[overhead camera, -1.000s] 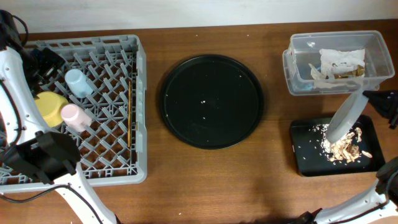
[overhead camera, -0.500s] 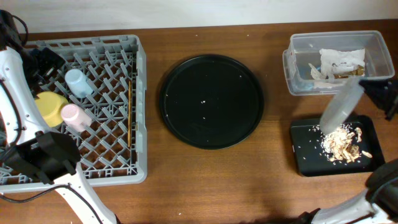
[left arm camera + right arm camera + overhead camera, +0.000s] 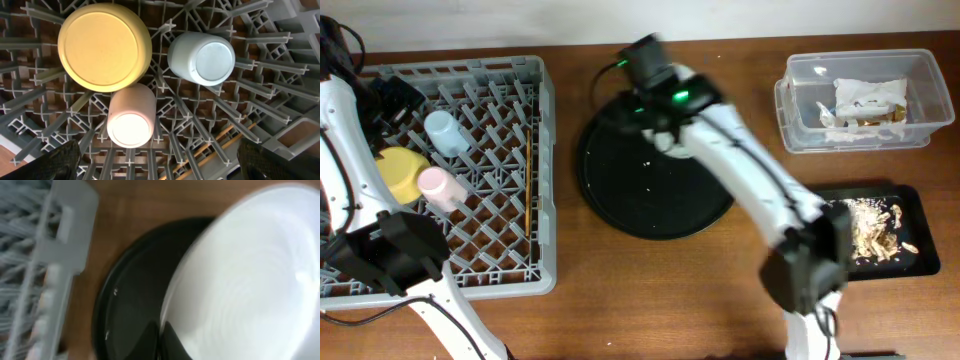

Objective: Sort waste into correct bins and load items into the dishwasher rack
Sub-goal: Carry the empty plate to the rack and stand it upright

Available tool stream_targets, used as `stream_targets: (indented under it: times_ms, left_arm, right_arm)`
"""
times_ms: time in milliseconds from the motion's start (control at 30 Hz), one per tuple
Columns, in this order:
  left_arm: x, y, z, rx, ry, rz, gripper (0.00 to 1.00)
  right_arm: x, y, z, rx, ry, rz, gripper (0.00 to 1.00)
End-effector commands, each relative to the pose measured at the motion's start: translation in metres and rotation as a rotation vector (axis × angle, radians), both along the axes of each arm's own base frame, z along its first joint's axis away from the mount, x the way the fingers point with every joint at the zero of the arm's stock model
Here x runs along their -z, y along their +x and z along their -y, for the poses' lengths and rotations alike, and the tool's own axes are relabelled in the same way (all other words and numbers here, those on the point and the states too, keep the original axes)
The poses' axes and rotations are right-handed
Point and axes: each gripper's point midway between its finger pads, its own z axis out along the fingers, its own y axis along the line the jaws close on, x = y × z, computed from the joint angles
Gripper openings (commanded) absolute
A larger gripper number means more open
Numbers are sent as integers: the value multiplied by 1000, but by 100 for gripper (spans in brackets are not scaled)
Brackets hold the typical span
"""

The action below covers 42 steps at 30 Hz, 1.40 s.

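Here the right gripper (image 3: 161, 341) pinches the white plate (image 3: 250, 275) above the round black tray (image 3: 132, 305).

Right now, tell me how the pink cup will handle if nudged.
The pink cup looks like smooth plastic, probably light and slippery. Round-sided and tilted among the pegs of the rack, it would likely roll or tip rather than slide.

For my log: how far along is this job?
Done: napkins in the clear tub, food scraps on the flat black tray; yellow bowl, blue cup, pink cup and chopsticks in the dishwasher rack. In hand: the right gripper holds the white plate over the round black tray. Remaining: racking that plate.
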Motion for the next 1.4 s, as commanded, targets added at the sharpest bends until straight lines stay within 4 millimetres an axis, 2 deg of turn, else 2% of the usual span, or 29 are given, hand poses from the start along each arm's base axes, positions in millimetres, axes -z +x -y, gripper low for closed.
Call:
stream_targets:
  times_ms: [0,67,300,400,533,567,633,667,767,800,867,933,1000,1100,1167,1233,1333,1367]
  left_arm:
    - [-4,-1,-3,-18,2,11,99]
    - [-4,-1,-3,-19,1,11,99]
    - [-4,-1,-3,-18,2,11,99]
    - [-4,-1,-3,-18,2,11,99]
    - [-4,-1,-3,-18,2,11,100]
    - [-4,-1,-3,-18,1,11,99]
    - [-4,-1,-3,-18,1,11,99]
    - [-4,-1,-3,-18,1,11,99]
    - [-4,-1,-3,-18,1,11,99]
    - [-4,-1,-3,-18,2,11,99]
    - [-4,-1,-3,-18,2,11,99]
    - [-4,-1,-3,-19,1,11,99]
    - [-4,-1,-3,-19,1,11,99]
    - [-4,-1,-3,-19,1,11,99]
    - [-4,-1,-3,-19,1,11,99]
    - [-4,-1,-3,-19,1,11,99]
    - [-4,-1,-3,-18,2,11,99]
    - [-4,-1,-3,-18,2,11,99]
  right_arm:
    - [52,12,-7,62,-190,45,5]
    - [83,6,-20,34,-216,7,4]
    - [95,-11,-27,-8,-224,-56,4]
    - [63,-19,-59,-61,-168,-5,4]
    - [-3,-25,-93,-113,-72,71,4]
    - [-36,-27,-109,-156,25,90,4]
    - [-74,-32,-127,-226,184,86,4]
    - [-104,-33,-136,-242,347,62,4]
    - [-145,-35,-160,-376,666,-5,4]
    - [-151,-31,-162,-365,740,-35,4]
    - [-153,-21,-164,-337,822,-68,4]
    - [-161,-21,-174,-396,892,-69,4]
    - [-159,-20,-186,-388,975,-130,4]
    - [-134,-18,-203,-413,1030,-219,4]
    - [-104,-14,-213,-391,1047,-298,4]
    - [-89,-11,-218,-389,1060,-331,4]
    - [-83,-9,-218,-378,1052,-331,4]
    - [-77,-5,-216,-364,1024,-304,11]
